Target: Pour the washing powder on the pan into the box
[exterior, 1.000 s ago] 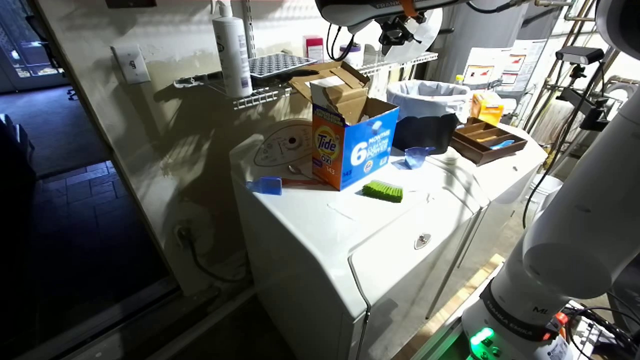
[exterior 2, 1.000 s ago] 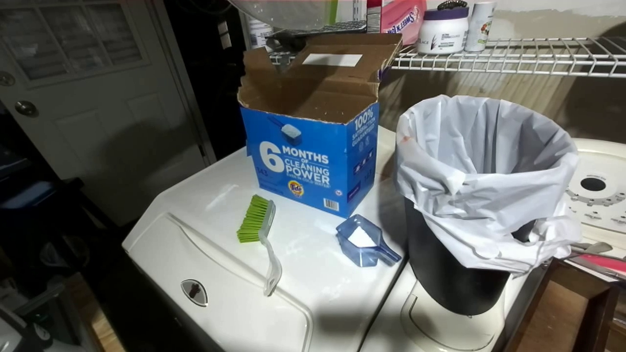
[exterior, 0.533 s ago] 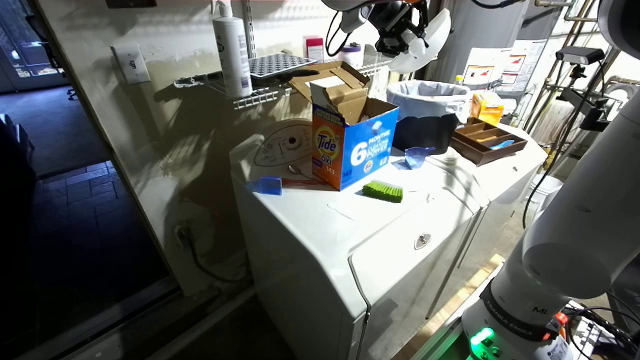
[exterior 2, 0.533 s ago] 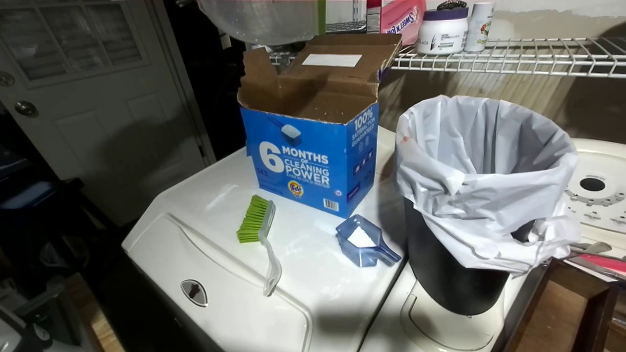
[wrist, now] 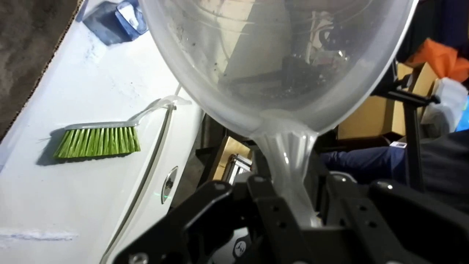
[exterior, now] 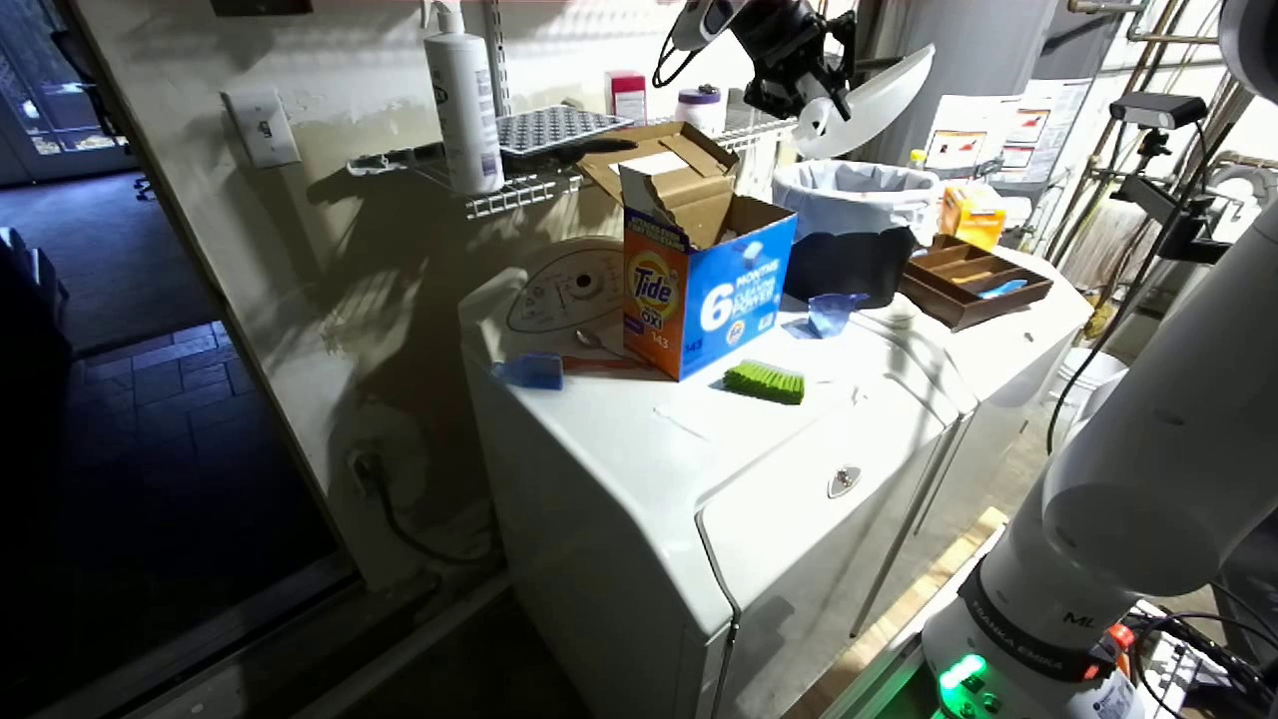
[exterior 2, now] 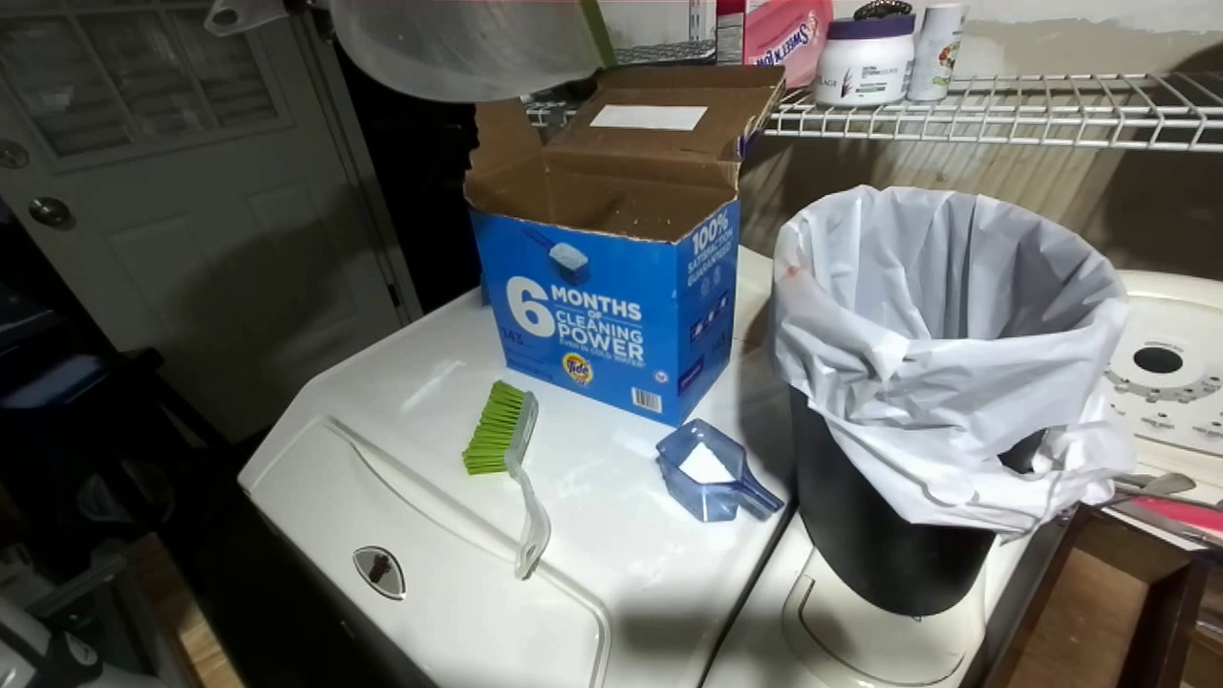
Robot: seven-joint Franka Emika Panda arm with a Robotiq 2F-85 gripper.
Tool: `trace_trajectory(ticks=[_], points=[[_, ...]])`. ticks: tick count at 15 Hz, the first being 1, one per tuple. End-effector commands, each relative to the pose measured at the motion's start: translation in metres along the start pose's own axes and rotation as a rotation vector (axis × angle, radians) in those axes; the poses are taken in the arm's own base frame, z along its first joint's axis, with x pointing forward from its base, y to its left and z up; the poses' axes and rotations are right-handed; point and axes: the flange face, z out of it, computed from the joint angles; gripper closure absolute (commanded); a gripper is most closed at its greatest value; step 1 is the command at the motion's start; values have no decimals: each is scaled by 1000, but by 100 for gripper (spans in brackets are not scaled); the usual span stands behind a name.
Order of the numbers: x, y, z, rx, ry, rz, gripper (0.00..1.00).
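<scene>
The pan, a translucent whitish dustpan, fills the top of the wrist view; a few dark specks show on it. My gripper is shut on its ribbed handle. In an exterior view the gripper holds the pan tilted, higher than the box. Elsewhere the pan, with a green lip, overlaps a flap of the open box in the picture; its exact height over the opening I cannot tell. I cannot make out washing powder on the pan.
On the white washer lie a green brush and a blue scoop with white powder. A lined black bin stands beside the box. A wire shelf runs behind. A whitish streak marks the washer top.
Gripper and pan have come lower together and turned. The pan reaches further down into both exterior views, and its handle end now shows in one of them. Box, brush and scoop have stayed put.
</scene>
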Motion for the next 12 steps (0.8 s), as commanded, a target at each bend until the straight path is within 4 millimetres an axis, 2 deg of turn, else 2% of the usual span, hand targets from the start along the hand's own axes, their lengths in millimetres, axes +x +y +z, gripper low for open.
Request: trace_trajectory(ticks=[1, 8, 12], points=[[4, -12, 0, -60, 122, 137, 93], [22, -31, -10, -216, 374, 311, 93], [35, -39, -21, -308, 412, 399, 93]])
